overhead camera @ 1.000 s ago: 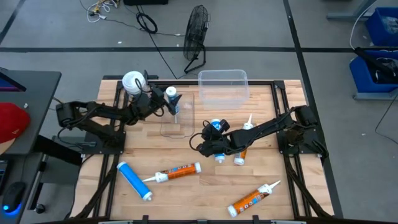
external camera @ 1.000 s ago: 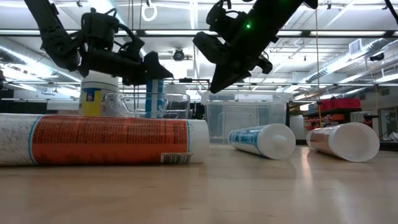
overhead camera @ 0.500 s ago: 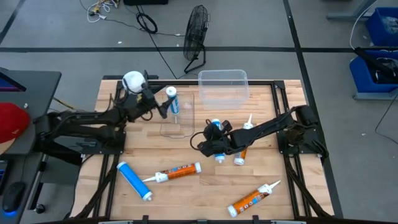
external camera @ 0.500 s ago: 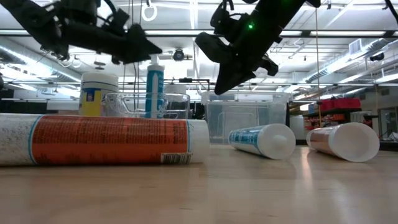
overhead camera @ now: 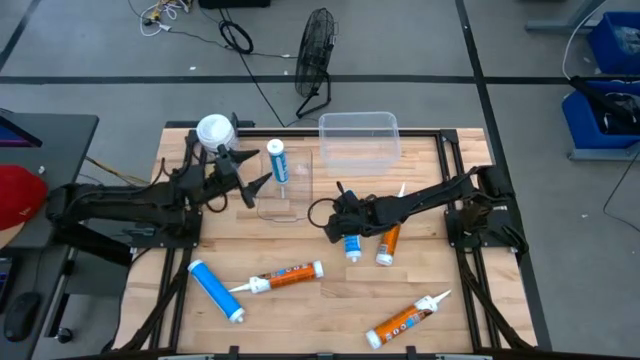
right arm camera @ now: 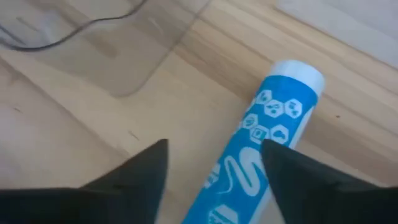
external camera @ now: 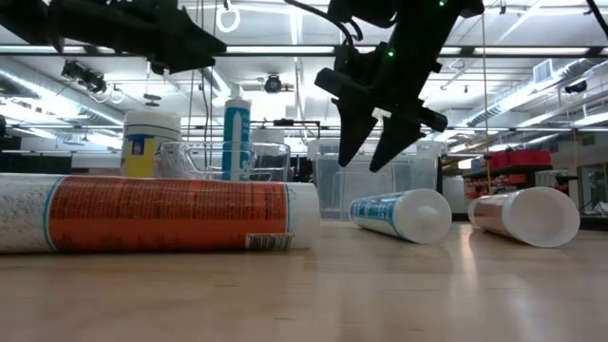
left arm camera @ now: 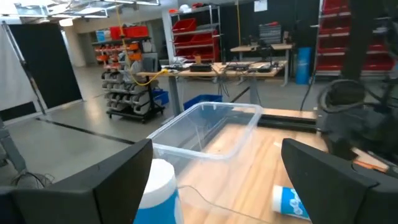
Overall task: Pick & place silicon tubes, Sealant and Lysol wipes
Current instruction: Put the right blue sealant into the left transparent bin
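Lysol wipes canister [overhead camera: 213, 131], stout and white-lidded, is standing untouched; our right wrist view is showing right gripper [right arm camera: 214, 163] spreading wide over 1 blue tube [right arm camera: 261, 140].

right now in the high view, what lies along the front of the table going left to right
blue tube with white caps → orange sealant tube with white nozzle → second orange sealant tube near the front right

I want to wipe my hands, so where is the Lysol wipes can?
In the high view, the stout white-lidded Lysol wipes canister stands at the table's far left corner, beside the upright blue tube.
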You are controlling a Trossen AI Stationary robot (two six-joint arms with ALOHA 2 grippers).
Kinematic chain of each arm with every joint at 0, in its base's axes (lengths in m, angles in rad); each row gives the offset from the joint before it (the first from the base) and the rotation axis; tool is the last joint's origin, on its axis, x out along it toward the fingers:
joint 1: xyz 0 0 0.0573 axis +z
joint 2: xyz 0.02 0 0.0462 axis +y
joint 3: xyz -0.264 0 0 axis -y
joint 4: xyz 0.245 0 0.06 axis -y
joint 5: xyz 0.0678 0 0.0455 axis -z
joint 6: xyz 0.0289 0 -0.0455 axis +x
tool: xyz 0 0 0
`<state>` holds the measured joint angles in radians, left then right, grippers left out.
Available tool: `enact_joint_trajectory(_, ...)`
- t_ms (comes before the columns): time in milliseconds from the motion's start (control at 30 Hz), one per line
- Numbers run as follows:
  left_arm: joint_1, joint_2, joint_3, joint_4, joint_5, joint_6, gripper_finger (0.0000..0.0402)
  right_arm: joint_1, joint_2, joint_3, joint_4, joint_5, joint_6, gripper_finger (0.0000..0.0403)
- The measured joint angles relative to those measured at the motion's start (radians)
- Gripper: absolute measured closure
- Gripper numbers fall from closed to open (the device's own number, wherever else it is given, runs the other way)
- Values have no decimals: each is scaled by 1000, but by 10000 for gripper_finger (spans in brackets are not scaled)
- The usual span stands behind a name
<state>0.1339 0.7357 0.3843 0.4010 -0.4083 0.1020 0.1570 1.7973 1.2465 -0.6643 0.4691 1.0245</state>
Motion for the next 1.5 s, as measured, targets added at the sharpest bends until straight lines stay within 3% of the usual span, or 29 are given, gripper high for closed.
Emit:
enact_joint_trajectory(100,-43,-21,0,-34,-22,-5,39,-14,-6,0,-37,-16,41,73)
enact_joint_trajectory(233,-101,-25,0,-52,-48,-11,39,-31,-6,1,-74,-16,104,46)
enact_joint_trajectory(500,-200,-23,0,-57,-118,-5,39,-33,-6,-37,-63,-80,202,61)
enact_joint_trajectory(800,-235,-23,0,-56,-176,15,39,-8,1,-196,224,-106,277,69)
enact_joint_trajectory(1033,-235,-23,0,-56,-179,15,39,-7,27,-225,260,-122,277,71)
enact_joint_trajectory(1200,-234,-23,0,-59,-184,14,39,5,46,-223,228,-120,264,98)
enact_joint_trajectory(1433,-235,-23,1,-57,-184,14,39,30,48,-221,209,-119,228,202)
enact_joint_trajectory(1500,-235,-23,1,-57,-184,9,39,37,48,-221,209,-119,211,205)
